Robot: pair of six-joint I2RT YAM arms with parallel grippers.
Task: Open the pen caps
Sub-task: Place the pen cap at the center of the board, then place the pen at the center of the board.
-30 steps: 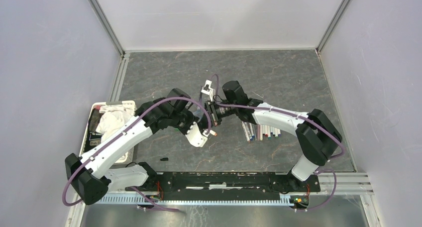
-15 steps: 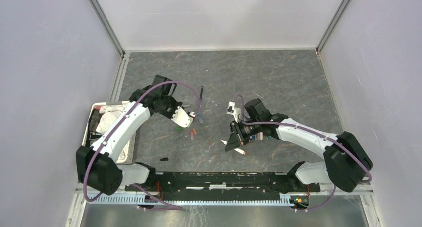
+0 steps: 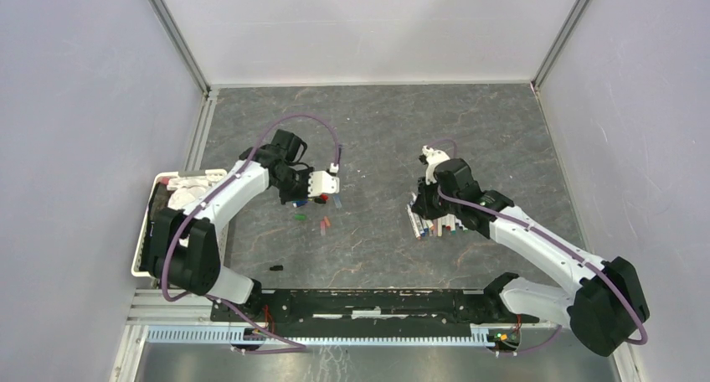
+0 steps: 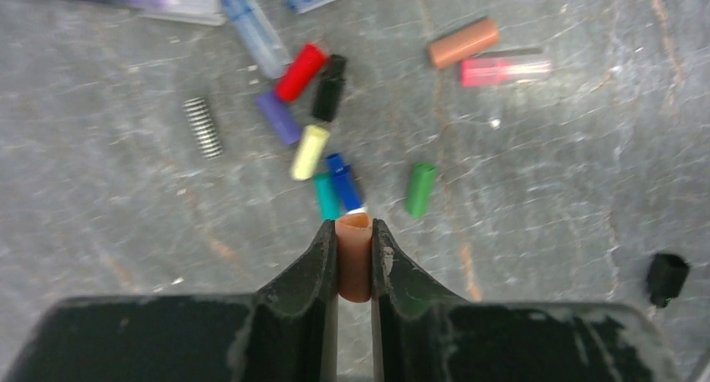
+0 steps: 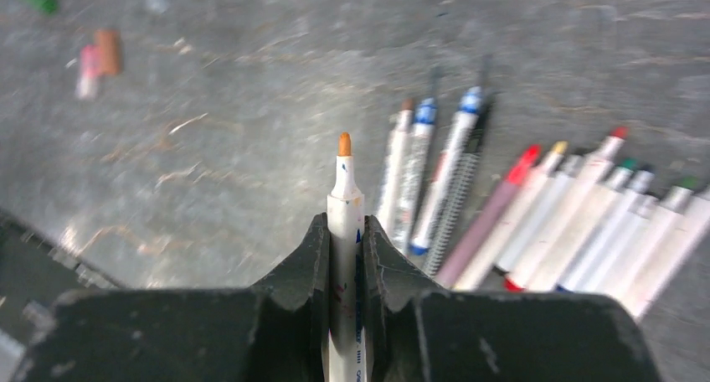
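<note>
Left wrist view: an orange cap is clamped in the left gripper, held low over the loose caps strewn on the table. An uncapped white pen, orange tip exposed, is gripped by the right gripper just beside the row of pens.

Step judged: one cap is off and both parts are ready to be set down. The next move calls for the cap to be released among the others and the pen laid by the row without scattering it.

Counted: about twelve loose caps, plus the one gripped; roughly eleven pens in the row (blurred); one spring.
</note>
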